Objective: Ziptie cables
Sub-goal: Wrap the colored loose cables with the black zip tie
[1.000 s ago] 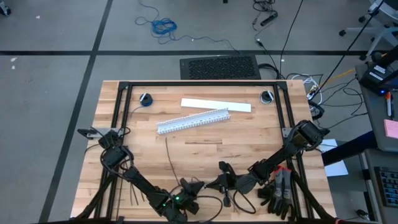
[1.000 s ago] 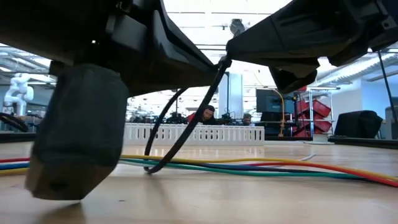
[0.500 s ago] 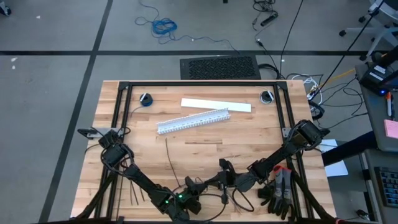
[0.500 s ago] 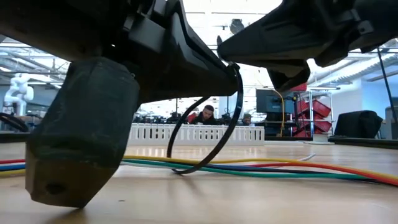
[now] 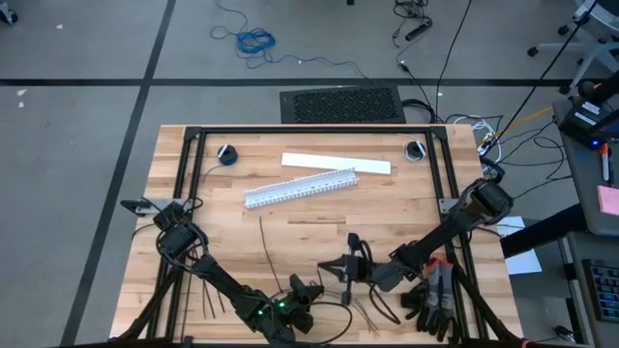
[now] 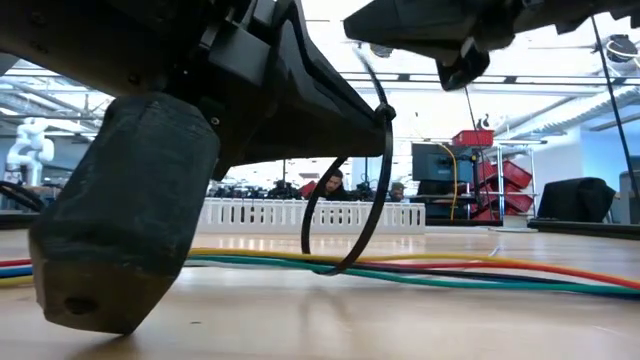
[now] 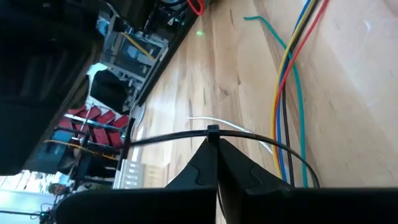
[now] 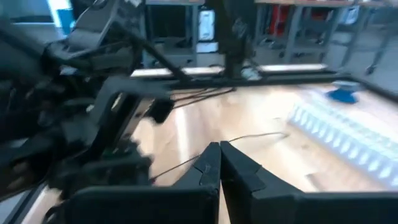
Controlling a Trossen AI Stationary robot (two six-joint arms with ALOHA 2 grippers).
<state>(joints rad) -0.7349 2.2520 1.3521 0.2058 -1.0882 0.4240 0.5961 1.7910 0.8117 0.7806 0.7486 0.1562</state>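
Wooden worktop (image 5: 406, 208) carries the cables (image 6: 480, 272) near its front edge, where the left gripper (image 7: 216, 146) pinches a looped ziptie (image 6: 370, 200) and the right gripper (image 8: 219, 152) jaws stand closed

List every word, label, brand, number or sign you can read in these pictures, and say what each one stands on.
None can be read.
White slotted duct: no lettering shows.
White strip behind it: blank.
Red bins and dark monitor in the room behind: any labels are too small to read.
Both arms: no legible marking shows.
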